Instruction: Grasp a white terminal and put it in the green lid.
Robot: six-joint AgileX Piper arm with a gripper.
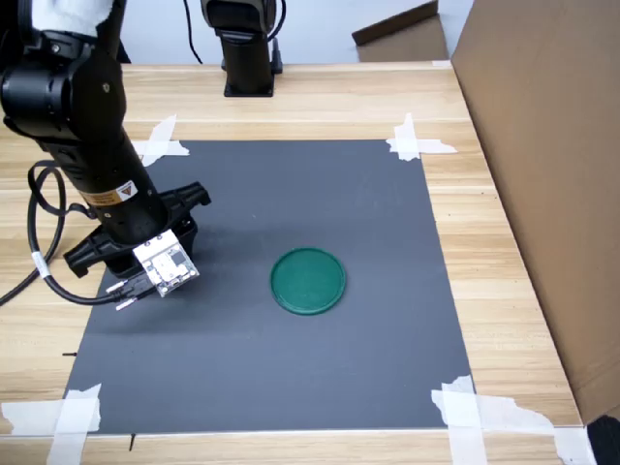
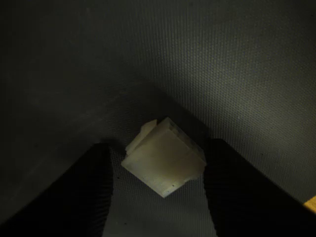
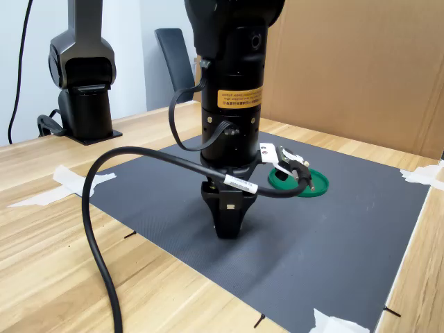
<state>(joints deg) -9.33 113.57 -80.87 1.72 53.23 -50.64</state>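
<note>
White terminal (image 2: 164,157) between my 2 fingers (image 2: 74,197).
My gripper (image 2: 158,197) stands open around it on the grey mat (image 1: 320,368), gaps showing; green lid (image 1: 308,280) well apart.

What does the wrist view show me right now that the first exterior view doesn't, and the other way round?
Only the wrist view shows the white terminal, lying on the mat between the two dark fingers, with gaps visible on both sides. Only the first exterior view shows the green lid, empty, to the first exterior view's right of the arm, plus the taped mat corners. Both show the dark grey mat.
</note>
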